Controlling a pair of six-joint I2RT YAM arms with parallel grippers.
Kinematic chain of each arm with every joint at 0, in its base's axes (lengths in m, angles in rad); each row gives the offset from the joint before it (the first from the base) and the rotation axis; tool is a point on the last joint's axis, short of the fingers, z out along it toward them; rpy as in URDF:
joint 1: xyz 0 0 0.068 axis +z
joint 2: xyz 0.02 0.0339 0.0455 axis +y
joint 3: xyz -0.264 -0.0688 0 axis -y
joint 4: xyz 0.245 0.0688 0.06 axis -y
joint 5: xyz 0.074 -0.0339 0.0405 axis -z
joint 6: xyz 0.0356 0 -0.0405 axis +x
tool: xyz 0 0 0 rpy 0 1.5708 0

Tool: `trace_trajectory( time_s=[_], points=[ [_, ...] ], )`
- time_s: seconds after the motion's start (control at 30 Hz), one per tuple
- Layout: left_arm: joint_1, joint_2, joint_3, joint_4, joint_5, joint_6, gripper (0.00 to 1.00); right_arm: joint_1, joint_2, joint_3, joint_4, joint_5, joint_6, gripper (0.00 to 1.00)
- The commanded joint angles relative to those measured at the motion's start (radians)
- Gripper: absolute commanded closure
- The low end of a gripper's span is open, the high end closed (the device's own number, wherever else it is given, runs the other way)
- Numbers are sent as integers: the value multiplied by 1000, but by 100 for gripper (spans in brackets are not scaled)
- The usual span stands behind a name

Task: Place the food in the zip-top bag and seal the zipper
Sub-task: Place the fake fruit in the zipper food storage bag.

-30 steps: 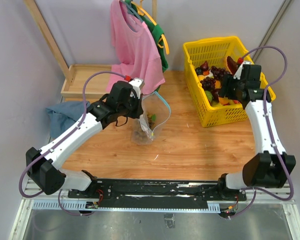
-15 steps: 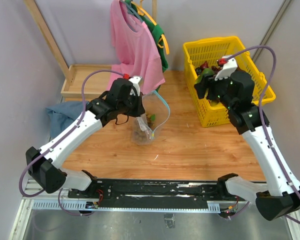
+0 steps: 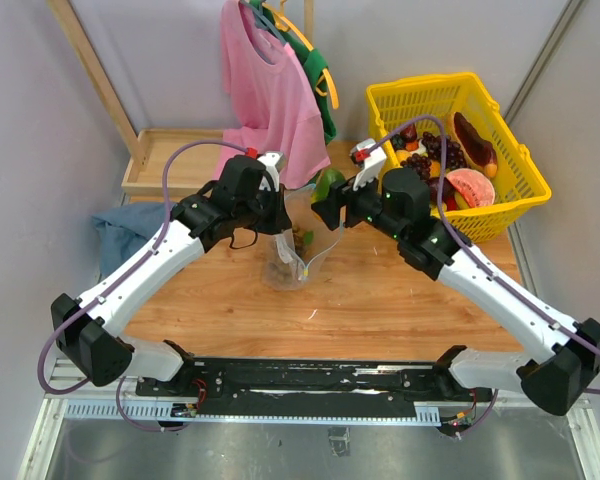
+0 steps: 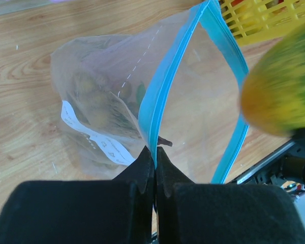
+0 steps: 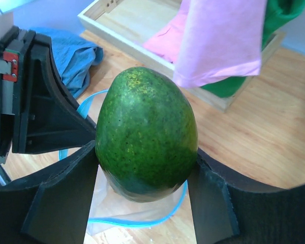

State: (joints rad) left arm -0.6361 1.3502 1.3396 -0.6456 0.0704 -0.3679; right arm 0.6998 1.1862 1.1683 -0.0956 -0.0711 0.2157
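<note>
Light bright and even, diffuse from overhead, with no hard shadows. Top view: the arms throw only faint, soft-edged shade on the table (image 3: pixel 380 300) beneath them. The posts (image 3: pixel 90 75) lean outward near the frame edges, a mild wide-angle bend. Left wrist view: zip-top bag (image 4: pixel 107 101) ahead of the left gripper (image 4: pixel 155 155) is sharp, its creases catching a pale sheen. Green fruit (image 4: pixel 279 86), right of the fingertips and close to the lens, is smeared to a yellow-green blur. Black fingers (image 4: pixel 76 213) crushed dark, nearly featureless. Right wrist view: the fruit inside the right gripper (image 5: pixel 142 157) is crisp, with a broad dull highlight on top. Pink shirt (image 5: pixel 221 40) beyond it is slightly soft.
</note>
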Motion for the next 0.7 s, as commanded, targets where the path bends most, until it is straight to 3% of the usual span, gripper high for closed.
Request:
trace_trajectory(
  time_s=[0.0, 0.43, 0.67],
  points=[
    [7, 1, 36, 3, 45, -17, 100, 48, 42, -47, 143, -12, 70, 72],
    [7, -9, 26, 18, 92, -24, 100, 71, 224, -114, 287, -44, 161, 65],
    [7, -15, 5, 30, 92, -35, 100, 71, 291, -98, 313, -98, 186, 43]
  ],
)
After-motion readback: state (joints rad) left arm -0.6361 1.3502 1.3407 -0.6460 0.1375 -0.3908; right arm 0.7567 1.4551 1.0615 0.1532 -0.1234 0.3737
